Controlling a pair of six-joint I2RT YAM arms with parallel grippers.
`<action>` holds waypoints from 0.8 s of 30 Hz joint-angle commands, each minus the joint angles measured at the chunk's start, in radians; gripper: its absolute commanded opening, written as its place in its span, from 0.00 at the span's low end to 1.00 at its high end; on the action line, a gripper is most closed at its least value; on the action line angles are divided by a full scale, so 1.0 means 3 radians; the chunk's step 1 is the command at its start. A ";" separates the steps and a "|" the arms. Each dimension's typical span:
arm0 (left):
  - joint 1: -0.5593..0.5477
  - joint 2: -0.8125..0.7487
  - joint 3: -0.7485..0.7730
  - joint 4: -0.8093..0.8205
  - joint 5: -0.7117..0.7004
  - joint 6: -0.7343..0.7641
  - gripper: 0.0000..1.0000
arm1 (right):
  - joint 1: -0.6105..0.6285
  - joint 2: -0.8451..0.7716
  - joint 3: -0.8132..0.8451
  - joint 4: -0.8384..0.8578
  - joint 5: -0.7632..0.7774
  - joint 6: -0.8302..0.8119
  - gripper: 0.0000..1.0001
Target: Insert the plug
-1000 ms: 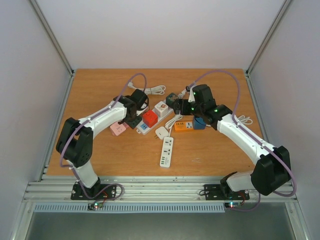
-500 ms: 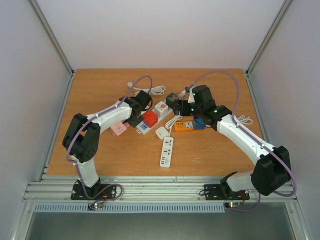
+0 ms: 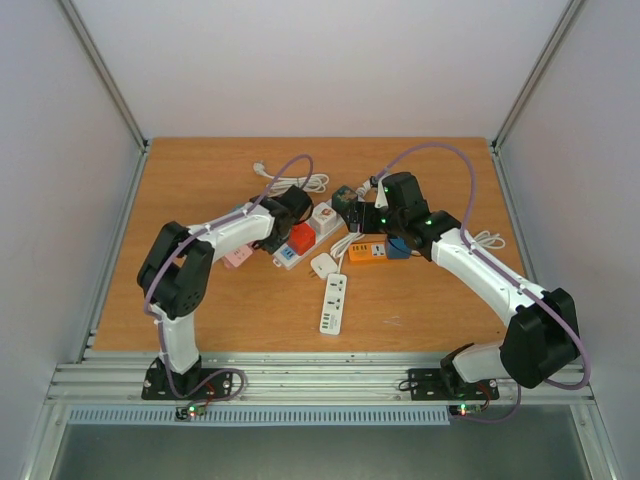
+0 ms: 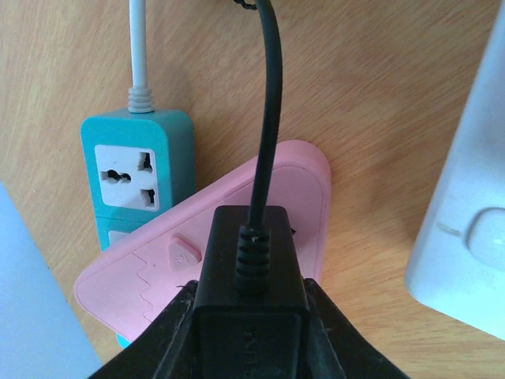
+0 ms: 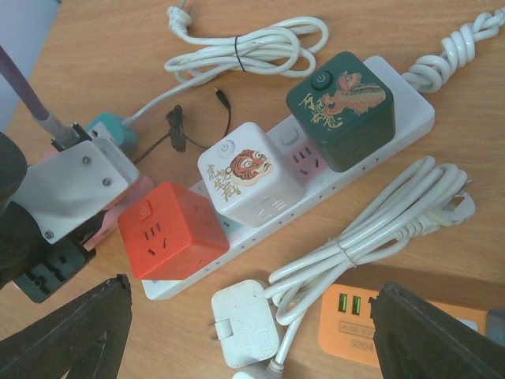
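A black plug [image 4: 251, 316] with a black cable [image 4: 270, 103] sits between the fingers of my left gripper [image 4: 251, 335], which is shut on it. The plug hangs over the face of a pink triangular power strip [image 4: 308, 189], close to its power button; I cannot tell whether its pins touch. From above, the left gripper [image 3: 283, 218] is beside the pink strip [image 3: 236, 257]. My right gripper [image 5: 252, 316] is open and empty above a white plug [image 5: 245, 325] and its coiled cord, right of centre [image 3: 368, 212].
A teal socket [image 4: 134, 174] lies behind the pink strip. Red [image 5: 170, 229], white tiger [image 5: 237, 174] and green dragon [image 5: 339, 106] cubes sit on a long white strip [image 5: 414, 106]. An orange strip [image 3: 368, 252], another white strip [image 3: 334, 303] and a cable coil [image 5: 252, 47] lie nearby.
My left arm has swung its wrist to the right, toward the red cube, and its jaws have closed on the black plug. The right arm has hardly moved.
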 commanded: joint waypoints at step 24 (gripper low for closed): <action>0.0531 0.0830 0.0406 -0.1038 0.0960 -0.0788 0.02 | -0.0022 0.0121 0.0034 -0.0052 -0.0042 0.0017 0.84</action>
